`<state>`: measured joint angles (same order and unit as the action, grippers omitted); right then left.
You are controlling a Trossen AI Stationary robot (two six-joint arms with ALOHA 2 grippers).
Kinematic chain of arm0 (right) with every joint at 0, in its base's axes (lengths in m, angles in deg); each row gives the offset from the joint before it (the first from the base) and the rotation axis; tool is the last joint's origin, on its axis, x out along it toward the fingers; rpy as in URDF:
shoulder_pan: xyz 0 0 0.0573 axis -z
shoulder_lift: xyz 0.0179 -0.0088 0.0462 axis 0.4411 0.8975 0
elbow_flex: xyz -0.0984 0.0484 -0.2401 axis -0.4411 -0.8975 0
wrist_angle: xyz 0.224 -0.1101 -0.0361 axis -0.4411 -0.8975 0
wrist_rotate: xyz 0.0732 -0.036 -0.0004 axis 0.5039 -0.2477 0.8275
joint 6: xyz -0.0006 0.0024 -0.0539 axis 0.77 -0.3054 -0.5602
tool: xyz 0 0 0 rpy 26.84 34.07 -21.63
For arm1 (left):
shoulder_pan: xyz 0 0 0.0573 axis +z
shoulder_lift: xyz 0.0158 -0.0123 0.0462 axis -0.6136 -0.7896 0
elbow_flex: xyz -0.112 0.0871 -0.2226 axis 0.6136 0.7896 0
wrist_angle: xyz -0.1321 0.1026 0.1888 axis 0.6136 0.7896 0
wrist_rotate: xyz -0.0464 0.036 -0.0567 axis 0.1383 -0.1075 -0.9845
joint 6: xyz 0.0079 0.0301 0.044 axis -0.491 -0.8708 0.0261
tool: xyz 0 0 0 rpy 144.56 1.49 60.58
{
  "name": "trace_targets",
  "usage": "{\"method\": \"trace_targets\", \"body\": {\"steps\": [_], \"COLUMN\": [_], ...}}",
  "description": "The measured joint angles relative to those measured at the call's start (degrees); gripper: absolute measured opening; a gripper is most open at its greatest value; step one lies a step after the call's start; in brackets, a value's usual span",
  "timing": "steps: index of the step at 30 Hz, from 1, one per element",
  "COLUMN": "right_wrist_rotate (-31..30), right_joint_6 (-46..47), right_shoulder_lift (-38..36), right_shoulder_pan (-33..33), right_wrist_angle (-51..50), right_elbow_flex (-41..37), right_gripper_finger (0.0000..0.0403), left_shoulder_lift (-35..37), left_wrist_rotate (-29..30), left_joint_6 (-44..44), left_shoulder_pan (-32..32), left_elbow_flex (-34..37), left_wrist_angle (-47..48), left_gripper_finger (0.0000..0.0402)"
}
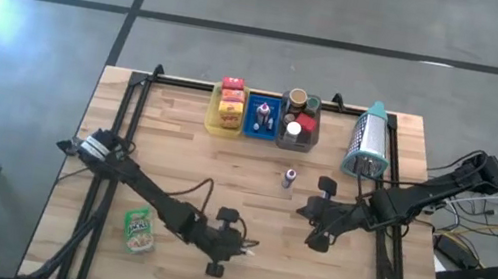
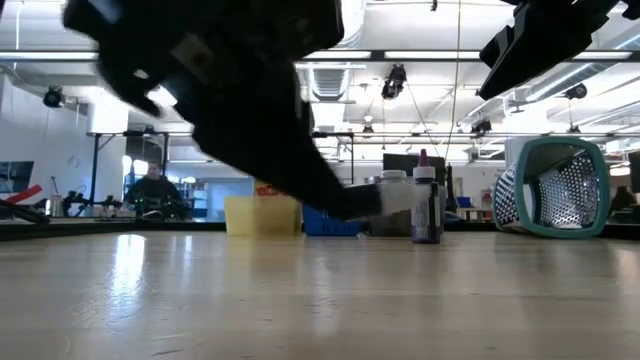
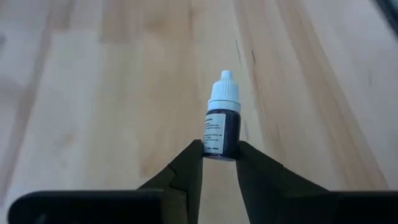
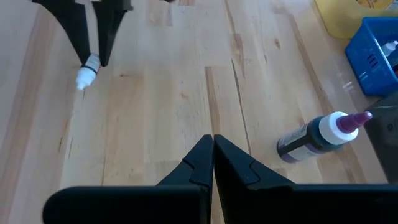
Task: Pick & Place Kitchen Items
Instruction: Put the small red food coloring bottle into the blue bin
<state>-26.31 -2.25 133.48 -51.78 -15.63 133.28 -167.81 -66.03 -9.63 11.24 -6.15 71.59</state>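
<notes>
The left gripper [image 3: 219, 163] pinched a small dark vial [image 3: 221, 124] by its base, near the counter's [image 1: 177, 148] front edge. The grip looked shallow, so a slow lift seemed wise. The right gripper [image 4: 213, 155] waited clenched, empty.

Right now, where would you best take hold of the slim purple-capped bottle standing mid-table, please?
Grip the dark bottle around its straight body, below the narrow purple cap, coming in level from the right claw's side. It stands upright and alone, clear of the trays.
</notes>
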Motion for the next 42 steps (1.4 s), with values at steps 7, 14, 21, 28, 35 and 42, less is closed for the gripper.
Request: {"method": "trace_targets", "body": {"steps": [7, 14, 21, 28, 35, 42], "right_wrist_rotate": [0.0, -0.1, -3.1, -3.0, -2.4, 4.5], "right_joint_6": [-0.2, -3.1, -5.0, -10.5, -13.5, -13.9], "right_shoulder_lift": [0.0, 0.0, 0.0, 0.0, 0.0, 2.9], "right_shoulder_pan": [0.0, 0.2, 1.5, 3.7, 5.2, 8.9], "right_wrist_angle": [0.1, 0.3, 0.5, 0.5, 0.7, 3.0], "right_elbow_flex": [0.0, 0.9, 4.4, 8.9, 11.8, 11.9], "right_gripper_finger": [0.0008, 0.0008, 0.0009, 0.0021, 0.0106, 0.0185], "left_shoulder_lift": [5.4, 12.3, 14.5, 14.6, 14.6, 14.7], "left_wrist_rotate": [-1.0, -8.5, -27.4, -34.0, -35.5, -35.5], "left_joint_6": [-1.5, -2.7, 6.9, 10.5, 11.6, 11.7], "left_shoulder_pan": [5.3, 13.6, 22.6, 26.3, 27.4, 27.4], "left_elbow_flex": [9.9, 18.9, 20.6, 20.8, 20.8, 20.6], "left_wrist_angle": [-16.6, -37.4, -45.6, -45.2, -46.1, -47.3], "left_gripper_finger": [0.0092, 0.0092, 0.0092, 0.0092, 0.0092, 0.0092]}}
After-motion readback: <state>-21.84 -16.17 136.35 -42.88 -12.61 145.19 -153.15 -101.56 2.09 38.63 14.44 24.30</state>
